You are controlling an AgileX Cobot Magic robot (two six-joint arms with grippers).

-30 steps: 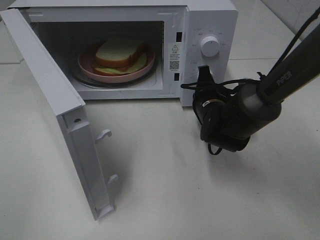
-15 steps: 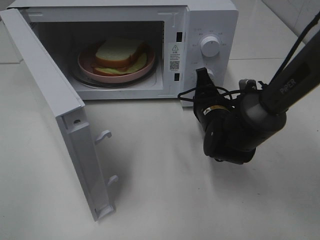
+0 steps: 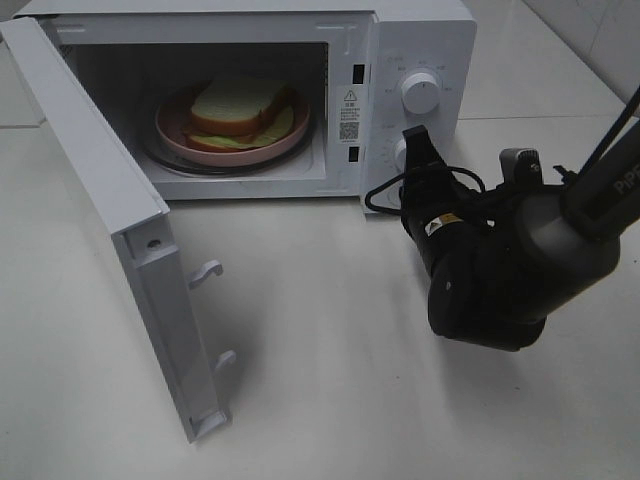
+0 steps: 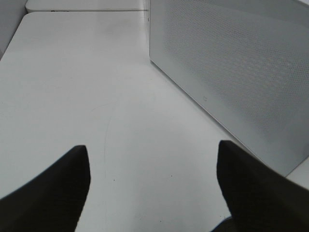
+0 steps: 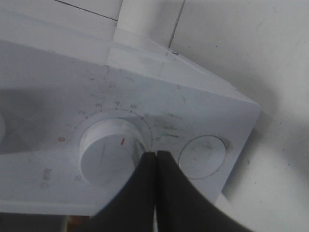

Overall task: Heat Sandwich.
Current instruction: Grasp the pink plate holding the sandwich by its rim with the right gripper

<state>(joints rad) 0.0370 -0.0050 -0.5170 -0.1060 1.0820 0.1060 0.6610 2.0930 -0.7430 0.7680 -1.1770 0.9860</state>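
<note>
The sandwich (image 3: 238, 106), white bread with green lettuce showing, lies on a pink plate (image 3: 175, 128) inside the open microwave (image 3: 420, 30). My right gripper (image 3: 413, 137) is shut and empty, and its tip points at the lower knob (image 3: 400, 154) on the control panel. In the right wrist view the shut fingertips (image 5: 155, 154) sit at the edge of a white knob (image 5: 106, 152) with a red mark. My left gripper (image 4: 152, 145) is open over bare table, beside the grey outer face of the open microwave door (image 4: 231, 72). It does not show in the exterior view.
The microwave door (image 3: 90, 180) stands swung out to the front left, its latch hooks (image 3: 207, 268) pointing to the right. An upper knob (image 3: 420, 92) sits above the gripper. A round button (image 5: 202, 157) lies beside the white knob. Black cable loops at the right wrist (image 3: 385, 190).
The right arm's wrist has swung to the right and toward the front, while the shut tip stays close to the lower knob. Sandwich, plate and door have not moved.
</note>
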